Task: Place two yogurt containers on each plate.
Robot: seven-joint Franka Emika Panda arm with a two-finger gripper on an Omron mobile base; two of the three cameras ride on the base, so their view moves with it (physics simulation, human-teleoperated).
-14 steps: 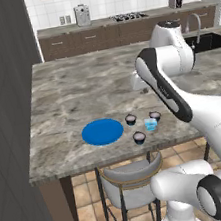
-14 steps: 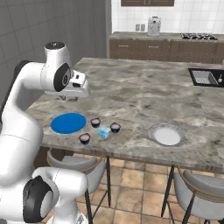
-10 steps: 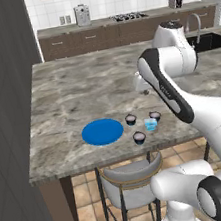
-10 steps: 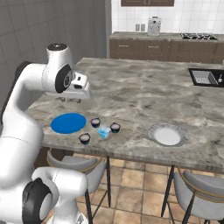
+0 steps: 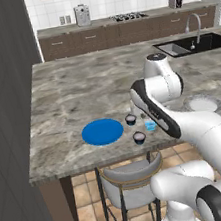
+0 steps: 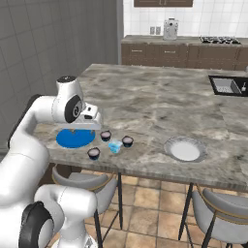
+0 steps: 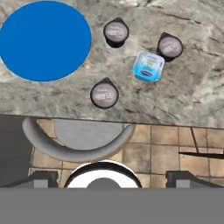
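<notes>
Marble island counter (image 5: 79,94) spread below and ahead of the claw; grey stool (image 7: 78,138) with curved backrest tucked under the counter edge, straight beneath the claw; second stool (image 6: 223,215) farther off to the claw's right; tan tiled floor (image 7: 175,144) below; black sink (image 5: 193,44) with curved faucet (image 5: 195,23) set in the counter, well ahead and to the right; dark cabinets (image 6: 184,53) along the far wall, with silver coffee machine, gas hob (image 5: 127,16) and toaster (image 5: 175,2) on top.
</notes>
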